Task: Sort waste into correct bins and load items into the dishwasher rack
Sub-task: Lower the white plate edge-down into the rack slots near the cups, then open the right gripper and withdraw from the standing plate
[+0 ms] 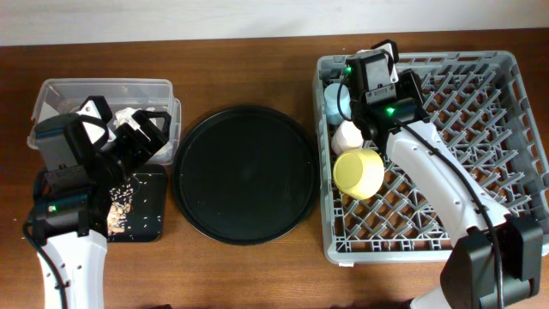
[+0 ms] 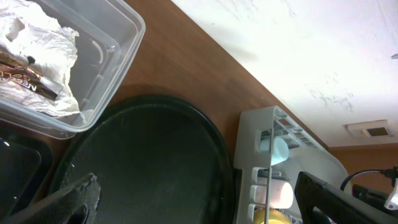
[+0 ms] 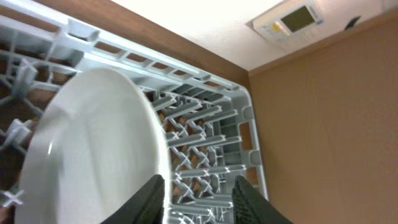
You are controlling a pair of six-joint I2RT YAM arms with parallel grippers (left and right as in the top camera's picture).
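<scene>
The left tool [image 2: 196,190], fingers spread wide and empty, hangs over the near side of the clear plastic box [image 1: 103,90] at the far left corner of the surface [image 1: 257,69], where the crumpled napkin [image 2: 38,37] and the foil wrapper [image 2: 25,73] lie; the food scraps [image 1: 120,206] lie on the flat black tray [image 1: 150,215] just in front. The right tool [image 3: 199,193] is spread too, over the dishwasher rack [image 1: 480,129] by the right edge, with the pale plate [image 3: 93,155] standing on its rim just beside one finger, and the light-blue cup [image 1: 332,103], pink cup [image 1: 347,136] and yellow bowl [image 1: 358,173] sit along the rack's left side
</scene>
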